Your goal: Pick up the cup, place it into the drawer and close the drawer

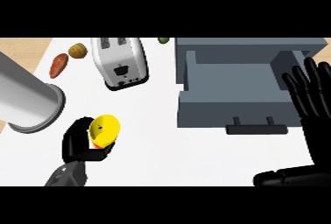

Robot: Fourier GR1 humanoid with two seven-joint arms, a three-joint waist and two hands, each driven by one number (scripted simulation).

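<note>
Cup [104,130] in left robot hand [79,146]; toaster [120,62] beyond, drawer [241,89] open

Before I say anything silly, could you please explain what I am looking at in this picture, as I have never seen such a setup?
This single picture is taken from the robot's head, looking steeply down at a white kitchen counter. The two black shapes coming in from the lower edge are the robot's own hands.

The left hand, at the lower left, has its fingers curled round a yellow cup and holds it. The right hand, at the right edge, is open with fingers up and resting.

The grey box at the upper right is a drawer, pulled open, with a dark handle on its front. Nothing shows inside it.

Also on the counter: a silver toaster, a large grey cylinder at the left, and, near the top left, an orange carrot-like vegetable and a brownish round item. A small green thing peeks in at the top edge.
</note>
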